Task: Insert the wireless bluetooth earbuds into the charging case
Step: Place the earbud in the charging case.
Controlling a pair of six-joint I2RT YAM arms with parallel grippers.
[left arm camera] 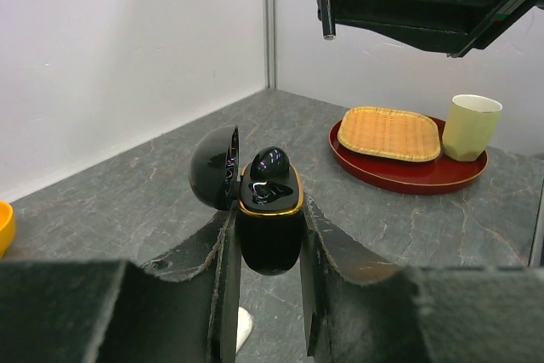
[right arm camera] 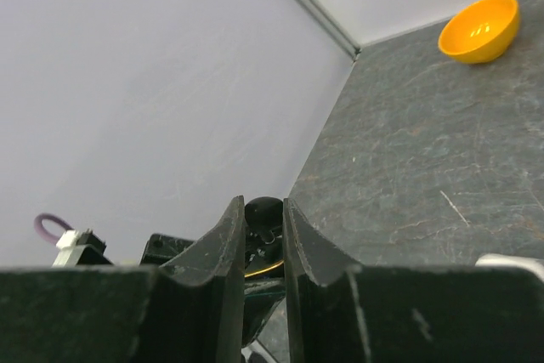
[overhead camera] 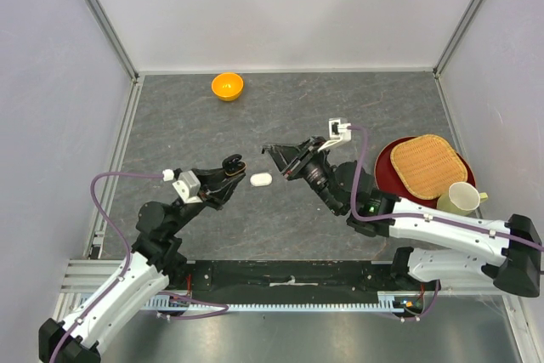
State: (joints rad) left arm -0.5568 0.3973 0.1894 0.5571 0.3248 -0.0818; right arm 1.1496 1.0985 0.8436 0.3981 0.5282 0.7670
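Observation:
My left gripper [overhead camera: 231,167] is shut on the charging case [left arm camera: 269,227], a glossy black box with a gold rim, and holds it upright above the table with its lid open to the left. One black earbud [left arm camera: 269,163] sits in the case; the slot in front of it looks bare. My right gripper [overhead camera: 274,153] hovers just right of the case and higher, and also shows in the left wrist view [left arm camera: 327,14]. Its jaws stand a narrow gap apart with a black earbud held between them. Through the gap I see the case [right arm camera: 263,214]. A white oval object lies on the table between the grippers.
An orange bowl [overhead camera: 227,86] stands at the back of the table. A red tray [overhead camera: 384,178] at the right carries a woven mat [overhead camera: 428,161] and a pale cup [overhead camera: 460,198]. Grey walls enclose the table on three sides.

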